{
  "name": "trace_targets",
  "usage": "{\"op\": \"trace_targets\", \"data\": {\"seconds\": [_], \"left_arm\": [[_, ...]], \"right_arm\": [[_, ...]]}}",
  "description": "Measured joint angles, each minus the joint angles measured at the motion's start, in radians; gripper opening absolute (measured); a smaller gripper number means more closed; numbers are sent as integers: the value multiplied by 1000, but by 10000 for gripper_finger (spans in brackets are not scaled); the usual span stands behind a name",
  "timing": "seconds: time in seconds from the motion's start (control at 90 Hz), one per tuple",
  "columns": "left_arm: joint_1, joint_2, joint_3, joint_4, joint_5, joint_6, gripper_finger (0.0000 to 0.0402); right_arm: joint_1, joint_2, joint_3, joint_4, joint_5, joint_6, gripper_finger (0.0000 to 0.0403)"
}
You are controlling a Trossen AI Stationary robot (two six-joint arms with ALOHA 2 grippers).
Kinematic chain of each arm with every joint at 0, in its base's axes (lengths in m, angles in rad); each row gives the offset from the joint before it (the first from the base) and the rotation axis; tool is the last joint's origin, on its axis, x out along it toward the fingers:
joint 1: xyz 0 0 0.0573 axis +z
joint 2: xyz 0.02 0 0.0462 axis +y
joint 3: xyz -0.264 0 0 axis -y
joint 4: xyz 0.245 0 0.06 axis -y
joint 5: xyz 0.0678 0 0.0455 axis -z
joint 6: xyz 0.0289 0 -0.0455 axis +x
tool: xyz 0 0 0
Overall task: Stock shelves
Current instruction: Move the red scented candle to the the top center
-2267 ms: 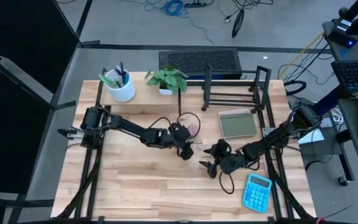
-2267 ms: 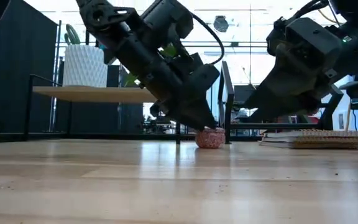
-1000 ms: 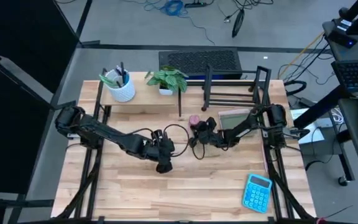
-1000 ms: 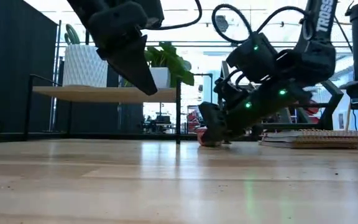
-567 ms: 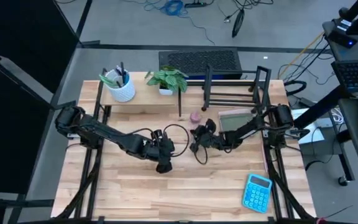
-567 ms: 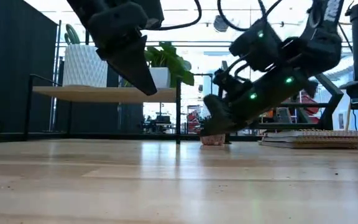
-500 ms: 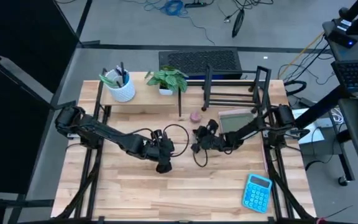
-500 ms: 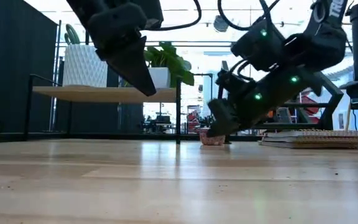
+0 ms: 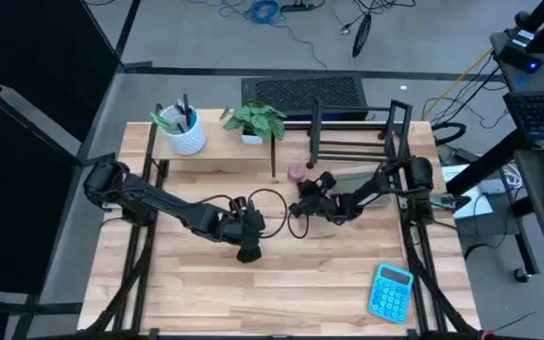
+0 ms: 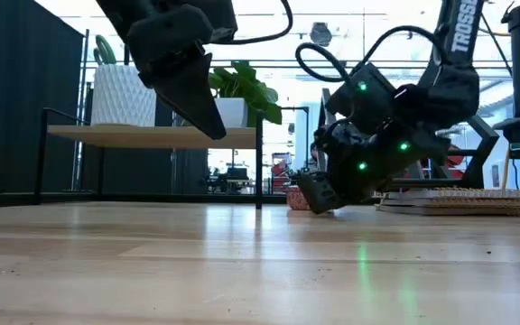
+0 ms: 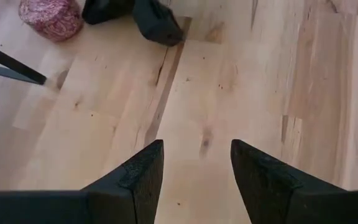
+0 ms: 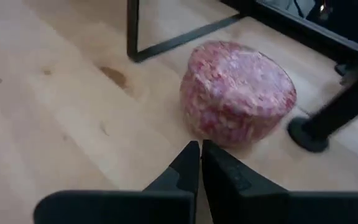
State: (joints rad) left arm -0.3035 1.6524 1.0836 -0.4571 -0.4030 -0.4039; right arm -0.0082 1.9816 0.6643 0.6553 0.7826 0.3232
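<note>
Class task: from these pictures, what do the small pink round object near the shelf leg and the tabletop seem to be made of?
Pink object: probably soft yarn or fabric, matte; its surface looks fuzzy and speckled red and white.
Tabletop: wood with a smooth, pale finish; it shows joined planks, grain and knots.

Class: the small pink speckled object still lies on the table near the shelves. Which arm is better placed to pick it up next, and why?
Likely the right. The right gripper sits low beside the pink speckled object, fingers shut and aimed at it. The left gripper hangs open farther off, above bare table.
</note>
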Motion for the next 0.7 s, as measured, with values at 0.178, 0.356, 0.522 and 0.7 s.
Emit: {"op": "trace_targets", "data": {"seconds": [0.178, 0.356, 0.522, 0.7], "left_arm": [[0, 0, 0, -6, 0, 1, 173], [1, 0, 0, -6, 0, 1, 173], [1, 0, 0, -7, -1, 1, 173], [1, 0, 0, -10, 0, 1, 173]], "right_arm": [[-41, 14, 26, 35, -5, -48, 4], [-72, 14, 53, 42, -31, -64, 4], [-36, 2, 57, 49, -32, 41, 4], [16, -70, 57, 2, -140, -85, 4]]}}
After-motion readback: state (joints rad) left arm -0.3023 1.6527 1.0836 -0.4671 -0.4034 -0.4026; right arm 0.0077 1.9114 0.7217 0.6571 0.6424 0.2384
